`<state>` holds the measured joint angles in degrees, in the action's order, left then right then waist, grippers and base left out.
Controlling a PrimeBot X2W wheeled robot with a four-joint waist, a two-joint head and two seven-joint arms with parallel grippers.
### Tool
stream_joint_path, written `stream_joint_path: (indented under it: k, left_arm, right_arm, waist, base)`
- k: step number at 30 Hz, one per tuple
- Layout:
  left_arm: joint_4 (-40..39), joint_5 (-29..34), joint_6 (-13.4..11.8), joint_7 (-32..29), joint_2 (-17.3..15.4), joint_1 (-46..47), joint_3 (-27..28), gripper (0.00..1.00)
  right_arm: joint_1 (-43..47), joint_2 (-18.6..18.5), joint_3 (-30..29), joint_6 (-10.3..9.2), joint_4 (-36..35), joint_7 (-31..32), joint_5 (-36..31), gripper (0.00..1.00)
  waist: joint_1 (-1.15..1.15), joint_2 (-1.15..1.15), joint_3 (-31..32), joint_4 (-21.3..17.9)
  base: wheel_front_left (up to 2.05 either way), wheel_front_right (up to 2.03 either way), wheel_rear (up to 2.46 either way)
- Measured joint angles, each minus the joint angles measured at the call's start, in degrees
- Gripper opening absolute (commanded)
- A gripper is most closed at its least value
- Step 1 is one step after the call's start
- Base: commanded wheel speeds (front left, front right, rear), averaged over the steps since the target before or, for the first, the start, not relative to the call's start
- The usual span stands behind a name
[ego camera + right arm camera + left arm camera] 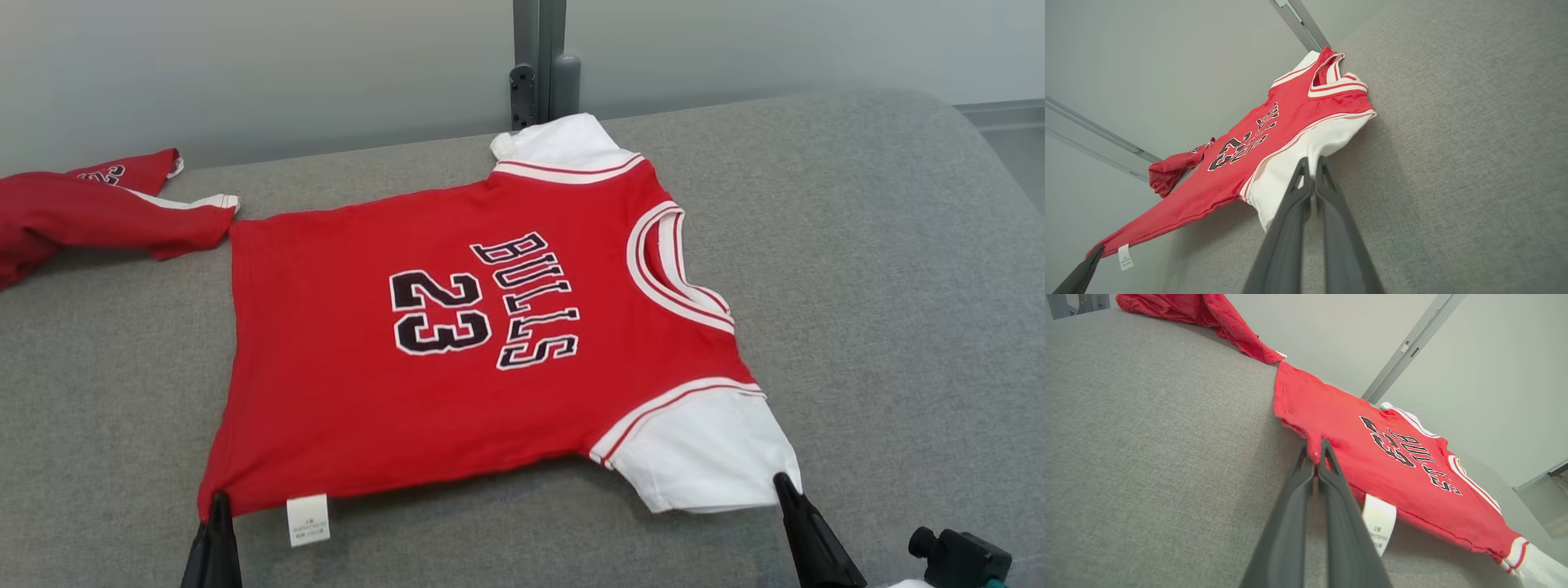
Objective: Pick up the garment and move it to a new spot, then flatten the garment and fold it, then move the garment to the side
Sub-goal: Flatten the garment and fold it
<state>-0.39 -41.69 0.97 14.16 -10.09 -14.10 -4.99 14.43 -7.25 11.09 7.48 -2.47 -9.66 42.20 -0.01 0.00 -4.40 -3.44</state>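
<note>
The garment (424,384) is a red jersey with white sleeves and black "BULLS 23" lettering, spread face up on the grey padded surface (882,327), collar to the right. My left gripper (219,496) is shut on the garment's near hem corner (1314,451), beside a white label (308,519). My right gripper (780,480) is shut on the edge of the near white sleeve (1290,163). The near edge of the garment (1224,175) is lifted slightly off the surface between the two grips.
A second red garment (90,212) lies bunched at the far left of the surface. A grey metal post (540,61) stands behind the far edge against a pale wall. The surface curves down at the right.
</note>
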Motion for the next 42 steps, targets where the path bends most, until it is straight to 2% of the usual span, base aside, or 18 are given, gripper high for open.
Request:
stream_joint_path:
  k: [9, 26, 34, 42]
  left_arm:
    - [-5.22, -0.35, -1.92, -2.19, -0.53, -4.17, -0.1, 0.0]
    - [6.62, -1.53, -0.98, -1.9, 1.71, 0.62, -1.49, 0.0]
    - [11.71, -1.38, -0.38, -1.82, 2.29, 8.53, -2.47, 0.0]
    - [20.61, -0.58, -0.21, -1.38, 2.77, 21.49, -2.54, 0.0]
  right_arm:
    - [2.08, 0.96, -0.37, 0.0, -1.97, 2.52, 0.05, 0.0]
    - [-1.6, 2.24, 0.13, 0.0, 1.91, 2.47, 0.88, 0.0]
    - [-9.27, 3.13, -0.44, 0.0, 8.06, 0.74, 1.53, 0.0]
    - [-23.27, 3.85, -2.22, 0.0, 17.83, -1.12, 1.55, 0.0]
  waist:
    - [0.0, 0.0, 1.26, 0.05]
    - [0.0, 0.0, 2.97, -0.06]
    - [0.0, 0.0, 1.69, 0.64]
    - [0.0, 0.0, -2.04, 1.58]
  base:
    - [0.0, 0.0, 0.0]
    - [0.0, 0.0, 0.0]
    - [0.0, 0.0, 0.0]
    - [0.0, 0.0, 0.0]
